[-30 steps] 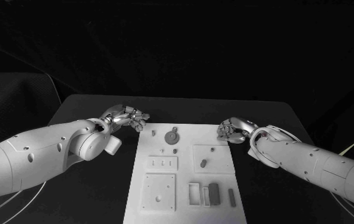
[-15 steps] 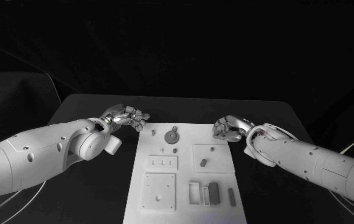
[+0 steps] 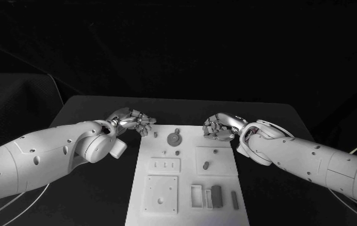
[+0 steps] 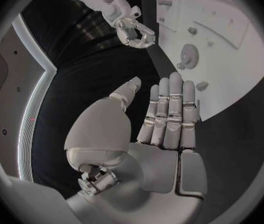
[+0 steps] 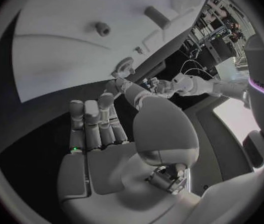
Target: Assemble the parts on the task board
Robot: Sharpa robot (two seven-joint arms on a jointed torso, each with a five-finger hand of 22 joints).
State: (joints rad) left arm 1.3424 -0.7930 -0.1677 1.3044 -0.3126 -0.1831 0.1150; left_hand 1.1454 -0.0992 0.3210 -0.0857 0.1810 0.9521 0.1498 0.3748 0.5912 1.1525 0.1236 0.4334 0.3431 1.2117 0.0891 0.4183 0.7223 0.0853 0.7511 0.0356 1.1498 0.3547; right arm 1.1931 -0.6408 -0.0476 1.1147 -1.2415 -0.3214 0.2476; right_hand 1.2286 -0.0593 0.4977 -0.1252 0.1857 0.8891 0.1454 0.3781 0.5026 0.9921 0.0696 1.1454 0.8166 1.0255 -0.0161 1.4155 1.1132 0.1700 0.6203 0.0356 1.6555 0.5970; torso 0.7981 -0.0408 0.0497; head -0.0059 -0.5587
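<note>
The white task board (image 3: 149,205) lies in the middle of the table, lengthwise away from me. On its far end lies a grey gear (image 3: 175,138) (image 4: 188,52). A small peg (image 3: 215,151) (image 5: 101,29) and a short capsule piece (image 3: 205,165) (image 5: 158,17) sit on a raised square right of the middle. A dark block (image 3: 216,194) and a slim bar (image 3: 234,199) lie near the front right. My left hand (image 3: 134,120) (image 4: 163,119) hovers at the far left corner, fingers partly bent, holding nothing. My right hand (image 3: 220,127) (image 5: 101,129) is over the far right corner, also holding nothing.
A plate with three small slots (image 3: 163,164) and a larger square plate (image 3: 160,194) sit on the board's left half. A pale open frame (image 3: 196,195) stands beside the dark block. Black table (image 3: 89,107) surrounds the board on all sides.
My right hand has moved left from beside the board to over its far right corner. My left hand has shifted slightly toward the board.
</note>
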